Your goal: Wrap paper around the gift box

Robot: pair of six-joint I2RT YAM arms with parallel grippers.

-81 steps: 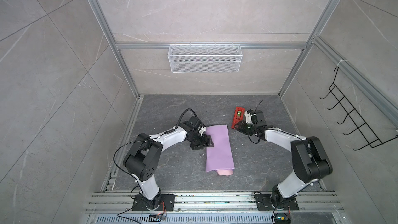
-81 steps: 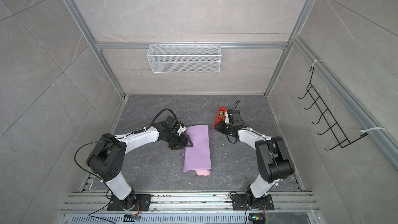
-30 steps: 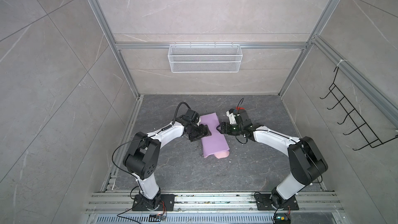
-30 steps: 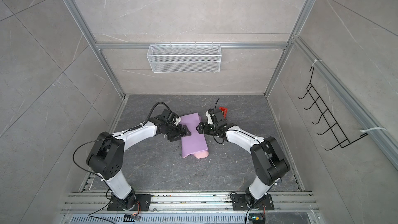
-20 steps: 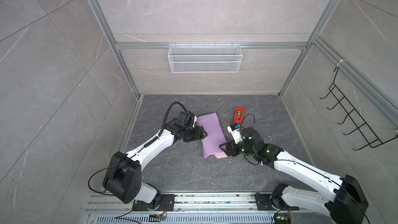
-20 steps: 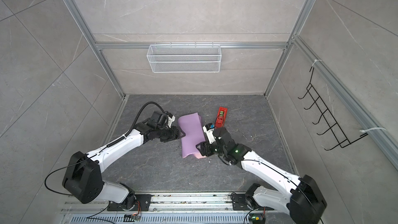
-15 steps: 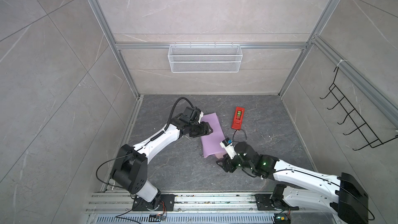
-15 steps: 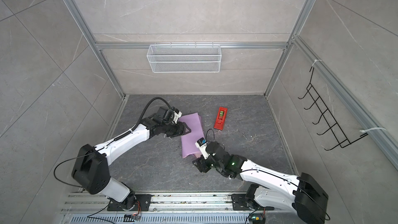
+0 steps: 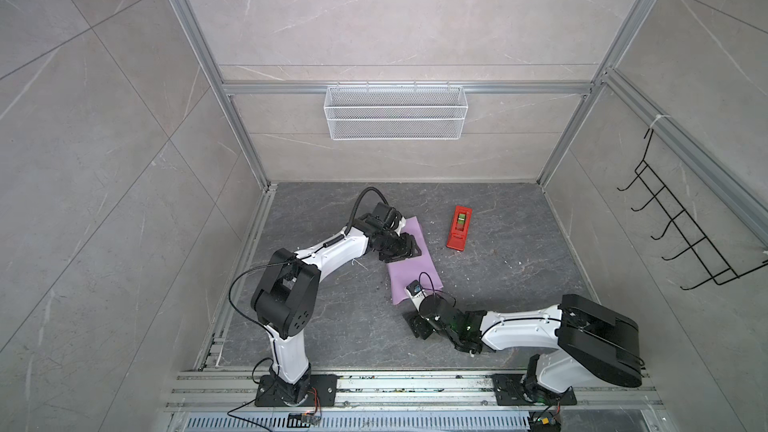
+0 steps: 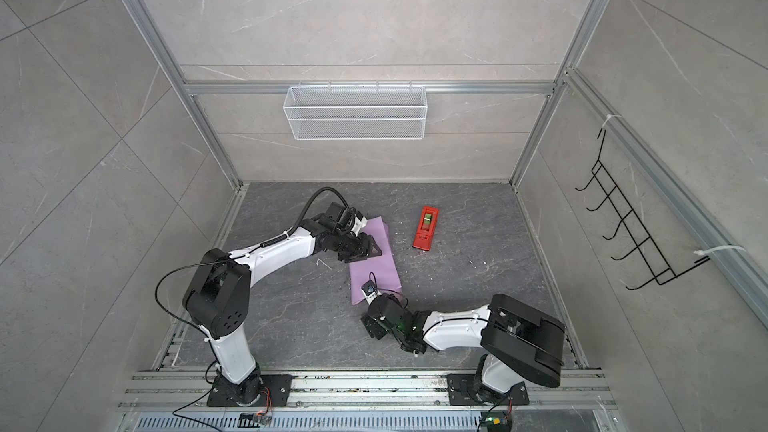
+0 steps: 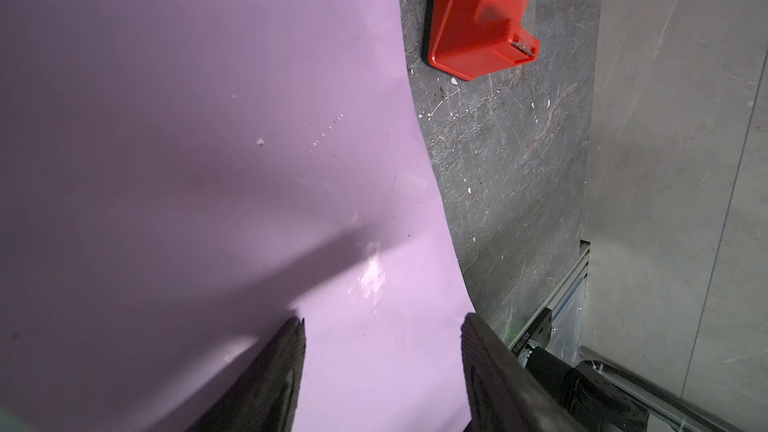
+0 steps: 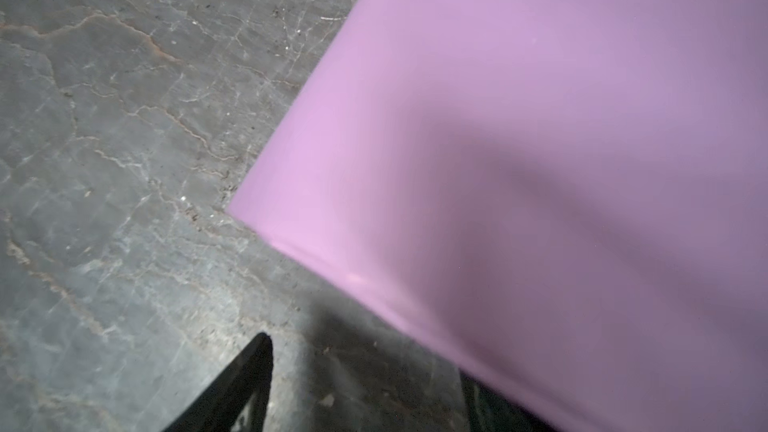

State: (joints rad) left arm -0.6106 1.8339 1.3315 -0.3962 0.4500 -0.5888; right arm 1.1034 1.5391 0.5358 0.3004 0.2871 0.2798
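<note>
On the grey marbled tabletop [image 9: 511, 284], the folded lilac purple paper sheet [image 9: 415, 274] lay, probably covering the unseen gift box. The left hand [image 9: 400, 252] sat on it with jaws apart and gripping nothing, seemingly to hold the fold down. The right hand [image 9: 417, 325] stood at its near edge, open and empty.

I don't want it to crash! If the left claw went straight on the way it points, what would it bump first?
Probably the paper: the open left claw tilts down at its lilac surface. The red tape dispenser lies farther on, aside. The gap is hard to judge.
</note>
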